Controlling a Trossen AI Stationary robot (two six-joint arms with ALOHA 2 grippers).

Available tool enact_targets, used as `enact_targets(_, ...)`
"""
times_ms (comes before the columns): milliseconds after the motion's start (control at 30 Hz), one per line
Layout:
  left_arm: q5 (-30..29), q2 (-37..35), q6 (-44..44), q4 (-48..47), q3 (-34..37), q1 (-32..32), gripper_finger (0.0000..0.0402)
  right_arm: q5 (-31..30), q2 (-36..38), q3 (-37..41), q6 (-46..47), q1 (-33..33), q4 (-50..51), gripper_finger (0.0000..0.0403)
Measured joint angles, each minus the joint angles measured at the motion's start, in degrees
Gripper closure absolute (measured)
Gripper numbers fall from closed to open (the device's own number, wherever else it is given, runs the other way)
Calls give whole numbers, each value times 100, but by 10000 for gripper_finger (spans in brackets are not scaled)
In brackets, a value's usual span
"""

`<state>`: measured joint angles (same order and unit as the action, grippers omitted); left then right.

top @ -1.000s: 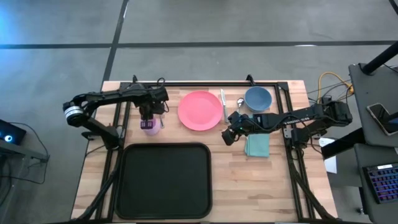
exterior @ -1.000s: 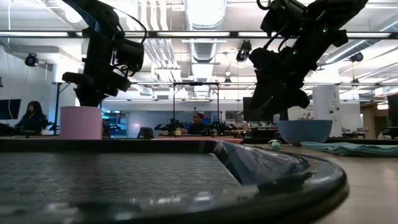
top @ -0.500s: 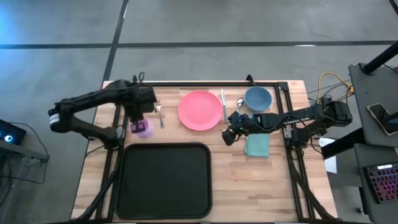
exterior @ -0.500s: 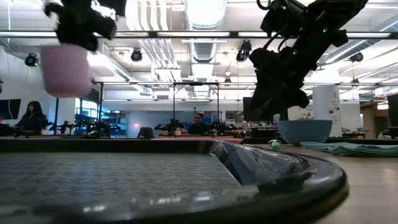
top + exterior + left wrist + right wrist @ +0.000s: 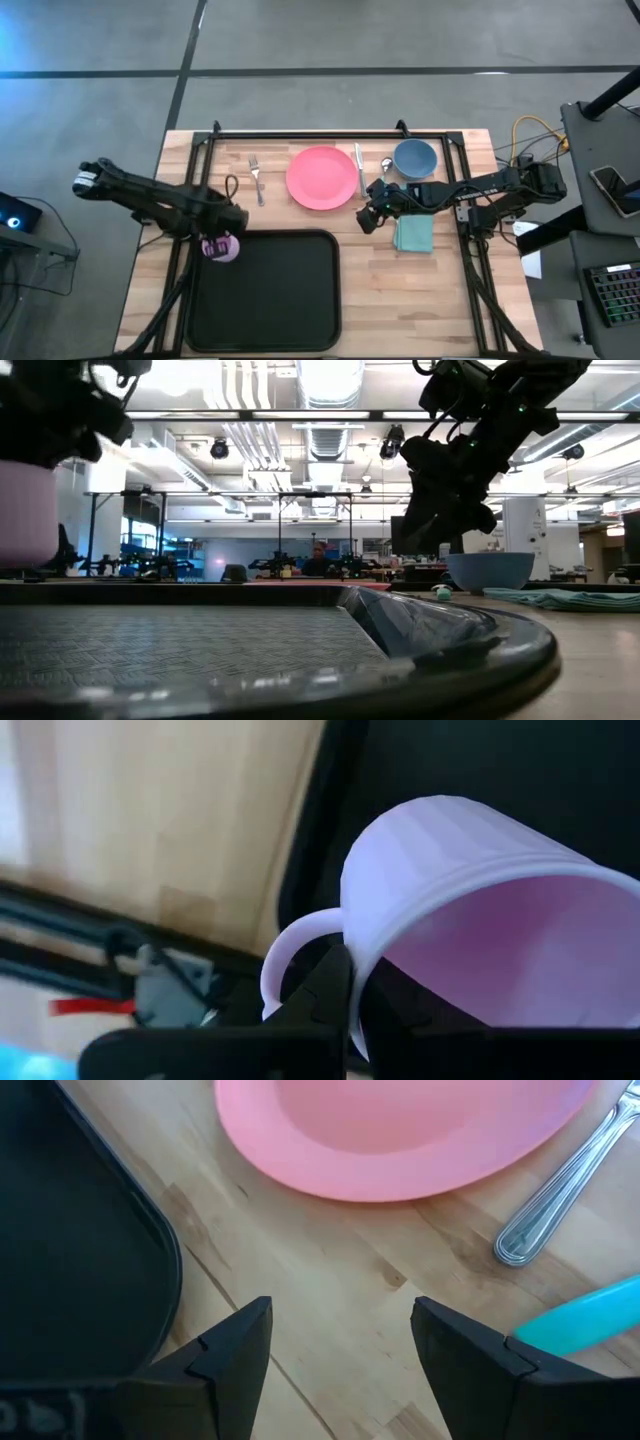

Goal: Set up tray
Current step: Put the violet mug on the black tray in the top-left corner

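Currently, status and risks:
left gripper [image 5: 222, 222]: clamped on mug [image 5: 220, 247] rim, mug hanging tilted over tray [image 5: 265, 330] far-left corner
tray: near edge of surface [image 5: 440, 300], nothing resting in it
risk: thin rim pinch, mug could slip or swing
risk: a low descent clips the tray rim and tips the mug
right gripper [image 5: 366, 214]: partly open, holding nothing, between plate [image 5: 321, 177] and cloth [image 5: 412, 233]

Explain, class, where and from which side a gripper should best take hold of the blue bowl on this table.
Probably the blue bowl is best taken by its rim, from straight above, one finger inside and one outside. It stands upright and open-topped, and its rounded wall offers no flat sides. The rim part facing the open right gripper seems handiest, but a spoon lies close beside the bowl there.
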<state>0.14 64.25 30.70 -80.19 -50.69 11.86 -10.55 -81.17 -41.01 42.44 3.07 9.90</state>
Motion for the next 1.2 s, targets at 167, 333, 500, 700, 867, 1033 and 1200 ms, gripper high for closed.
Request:
enact_targets(167,59,-133,307,423,684,179,401,41,0,0,11,-2,-7,174)
enact_targets(333,132,-265,277,504,915,175,401,617,0,0,323,-1,-161,174)
enact_targets(500,136,-438,310,459,593,179,386,1366,-101,0,1793,260,-504,174)
enact_targets(700,46,-540,373,247,-53,179,347,1377,-334,2,3330,528,-599,174)
enact_targets(867,29,-541,392,158,148,175,322,1561,-761,-5,3475,544,-1102,174)
enact_targets(1033,36,-497,608,389,503,174,321,1556,-1169,-165,3648,544,-1234,174)
enact_targets(1200,31,-494,651,572,328,174,321,1569,-1346,-328,3481,544,-1217,174)
